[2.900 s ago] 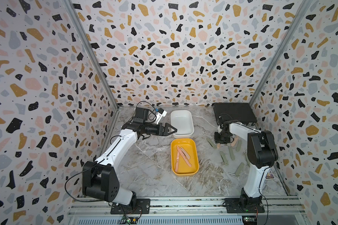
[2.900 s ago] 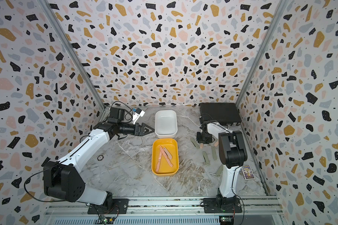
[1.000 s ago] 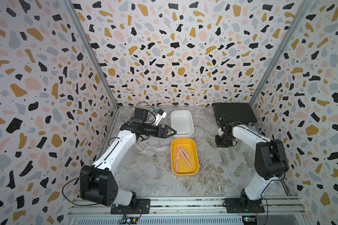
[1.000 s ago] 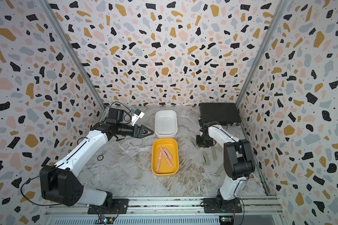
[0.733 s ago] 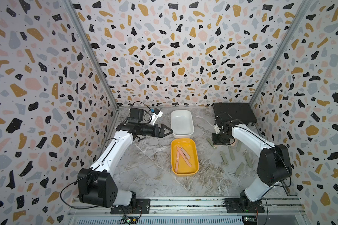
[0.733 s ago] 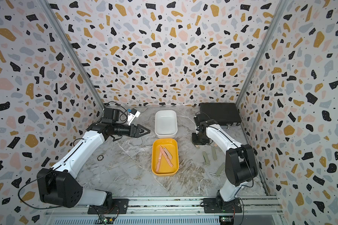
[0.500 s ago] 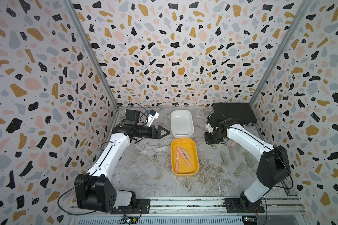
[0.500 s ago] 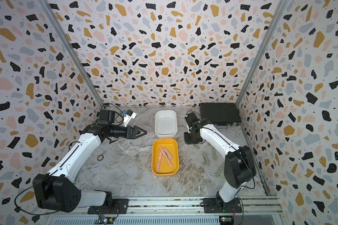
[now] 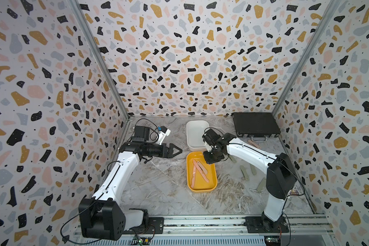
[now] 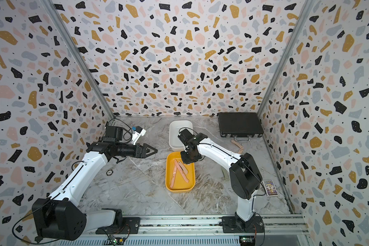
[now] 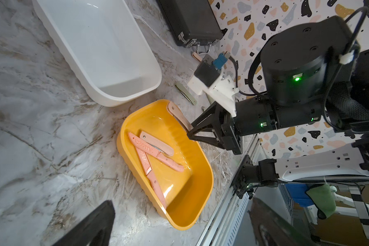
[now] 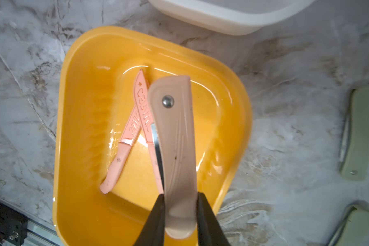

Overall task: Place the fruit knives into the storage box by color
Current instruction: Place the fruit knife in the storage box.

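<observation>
- Fruit knives: slim, flat, plastic-handled pieces in pale pink or sage green. One folded pale pink knife, with a metal rivet near its free end, is clamped by its other end in the closed fingers of the right gripper. It hangs above the far end of the yellow plastic tub.
- Three pink knives lie inside the yellow tub. Two open blades with raised lettering cross each other, and a folded one lies beside them.
- Sage green knives lie loose on the marble-patterned table, to the right of the yellow tub, beside and partly under the right arm. More pink knives lie just in front of the handle of the black hard case, which stands in the far right corner.
- White plastic tub: just beyond the yellow one, end to end with it. In both top views the right wrist overlaps its near right corner.
- Left gripper: jaws spread wide and holding nothing. It is tilted downwards above the table to the left of the two tubs, pointing towards them, apart from every knife.
- Small printed card: on the table near the right wall.
- Small dark disc: on the table under the left arm.
</observation>
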Controlling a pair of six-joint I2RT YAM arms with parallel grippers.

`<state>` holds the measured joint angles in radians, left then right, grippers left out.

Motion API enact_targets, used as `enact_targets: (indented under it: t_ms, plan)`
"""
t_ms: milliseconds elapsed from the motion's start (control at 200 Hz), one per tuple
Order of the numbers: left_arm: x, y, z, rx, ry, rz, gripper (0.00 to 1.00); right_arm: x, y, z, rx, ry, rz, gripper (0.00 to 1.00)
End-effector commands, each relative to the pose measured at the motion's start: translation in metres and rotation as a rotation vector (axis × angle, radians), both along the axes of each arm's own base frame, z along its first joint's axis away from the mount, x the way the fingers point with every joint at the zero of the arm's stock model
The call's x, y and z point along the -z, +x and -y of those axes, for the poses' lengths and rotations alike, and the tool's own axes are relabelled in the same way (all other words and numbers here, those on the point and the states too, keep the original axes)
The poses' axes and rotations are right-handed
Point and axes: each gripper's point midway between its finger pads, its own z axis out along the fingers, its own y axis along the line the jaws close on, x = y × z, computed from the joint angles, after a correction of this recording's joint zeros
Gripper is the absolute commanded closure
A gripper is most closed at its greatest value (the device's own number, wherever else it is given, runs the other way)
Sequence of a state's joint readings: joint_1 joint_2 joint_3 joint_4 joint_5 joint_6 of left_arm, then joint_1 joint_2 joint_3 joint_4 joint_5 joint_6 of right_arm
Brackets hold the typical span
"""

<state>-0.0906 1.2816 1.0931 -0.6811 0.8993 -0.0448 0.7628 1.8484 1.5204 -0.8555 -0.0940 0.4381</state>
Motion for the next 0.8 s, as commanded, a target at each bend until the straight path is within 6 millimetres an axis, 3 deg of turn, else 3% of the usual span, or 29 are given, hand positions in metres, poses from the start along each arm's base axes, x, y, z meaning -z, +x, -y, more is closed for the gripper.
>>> enact_targets:
  t_ms: [0, 195, 611, 791]
  plan:
    - [0.000, 0.001, 0.000, 0.007, -0.011, 0.016, 0.01, -0.005, -0.001, -0.017, -0.007, 0.032, 0.000, 0.81]
    - [0.002, 0.000, 0.002, 0.012, -0.027, 0.012, 0.01, 0.019, 0.000, -0.018, -0.007, 0.002, -0.022, 0.80]
    - [0.005, 0.000, 0.004, 0.021, -0.042, 0.000, 0.01, 0.050, 0.003, -0.009, -0.012, -0.084, -0.043, 0.78]
    - [0.006, 0.000, 0.004, 0.021, -0.039, 0.000, 0.01, 0.043, 0.004, -0.010, -0.011, -0.065, -0.029, 0.60]
